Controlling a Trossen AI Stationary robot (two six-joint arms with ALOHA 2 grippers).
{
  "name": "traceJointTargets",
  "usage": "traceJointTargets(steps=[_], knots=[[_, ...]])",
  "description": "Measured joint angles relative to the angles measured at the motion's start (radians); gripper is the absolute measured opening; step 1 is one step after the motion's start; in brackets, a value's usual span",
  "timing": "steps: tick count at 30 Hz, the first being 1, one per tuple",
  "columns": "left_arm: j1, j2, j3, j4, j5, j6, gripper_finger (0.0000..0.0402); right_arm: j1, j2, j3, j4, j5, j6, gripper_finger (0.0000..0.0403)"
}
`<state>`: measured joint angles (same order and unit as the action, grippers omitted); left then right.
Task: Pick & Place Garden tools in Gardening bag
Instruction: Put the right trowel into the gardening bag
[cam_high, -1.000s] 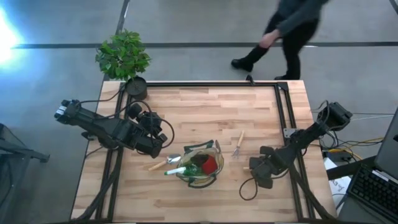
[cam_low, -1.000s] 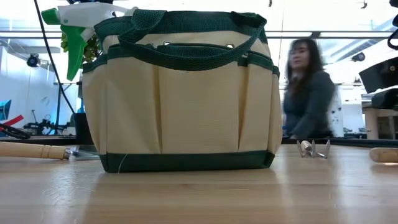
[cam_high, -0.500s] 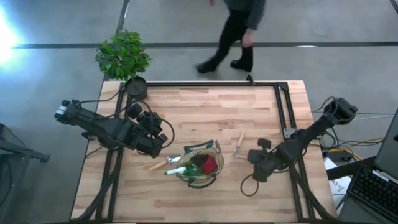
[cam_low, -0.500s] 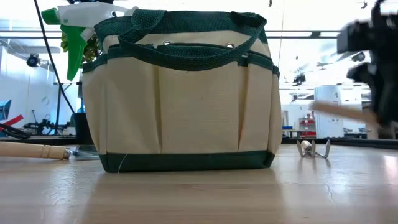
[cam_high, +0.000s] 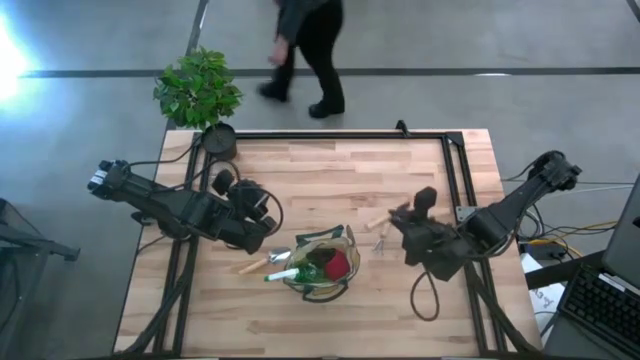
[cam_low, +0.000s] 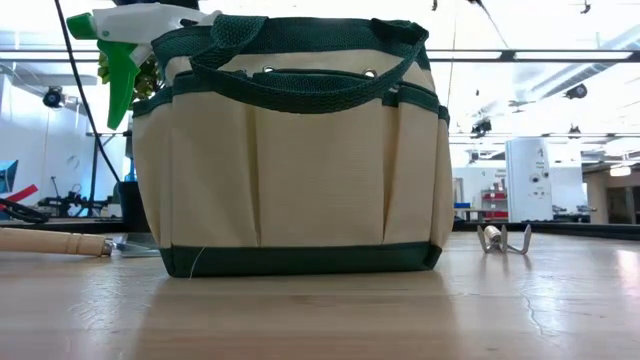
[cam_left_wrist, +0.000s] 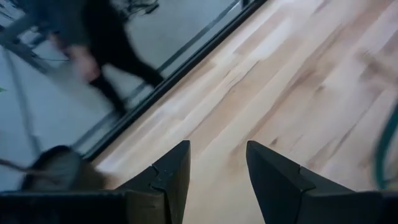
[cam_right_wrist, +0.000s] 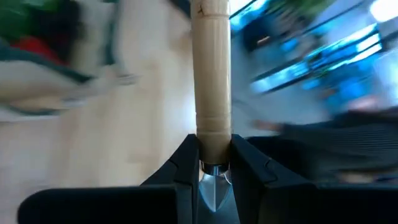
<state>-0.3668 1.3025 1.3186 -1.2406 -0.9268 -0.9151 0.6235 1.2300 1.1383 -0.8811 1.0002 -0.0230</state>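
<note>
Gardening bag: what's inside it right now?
From above, the gardening bag holds a red-and-black item and a green-and-white spray bottle, whose nozzle pokes over the rim. Anything deeper is hidden by these and the fabric walls.

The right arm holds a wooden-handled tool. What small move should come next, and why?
Probably carry the right gripper toward the back middle of the table to meet the left gripper, jaws shut. They clamp the wooden-handled tool near its metal end, and in the high view the bag stands beside the gripper, not under it.
</note>
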Motion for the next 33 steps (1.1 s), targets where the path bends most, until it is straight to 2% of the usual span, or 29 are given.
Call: traceJointTargets(steps=[5, 10, 12, 15, 23, 27, 33], knots=[[0.001, 0.0, 0.0, 0.199, 0.012, 0.101, 0.0161, -0.004, 0.062, 0.119, -0.002, 0.243, -0.322, 0.0047], [0.014, 0.0, 0.0, 0.374, 0.055, 0.266, 0.0161, -0.027, 0.141, 0.161, -0.002, 0.491, -0.594, 0.0047], [0.027, 0.0, 0.0, 0.421, 0.066, 0.314, 0.0161, -0.042, 0.174, 0.164, -0.002, 0.552, -0.684, 0.0047], [0.054, 0.0, 0.0, 0.476, 0.084, 0.368, 0.0161, -0.062, 0.229, 0.162, -0.007, 0.565, -0.763, 0.0047], [0.157, 0.0, 0.0, 0.64, 0.145, 0.489, 0.0161, -0.103, 0.361, 0.164, -0.059, 0.54, -0.702, 0.0047], [0.197, 0.0, 0.0, 0.756, 0.231, 0.602, 0.0161, -0.105, 0.335, 0.199, -0.059, 0.511, -0.448, 0.0047], [0.222, 0.002, -0.02, 0.919, 0.262, 0.744, 0.0161, -0.098, 0.181, 0.248, -0.045, 0.331, -0.012, 0.0047]])
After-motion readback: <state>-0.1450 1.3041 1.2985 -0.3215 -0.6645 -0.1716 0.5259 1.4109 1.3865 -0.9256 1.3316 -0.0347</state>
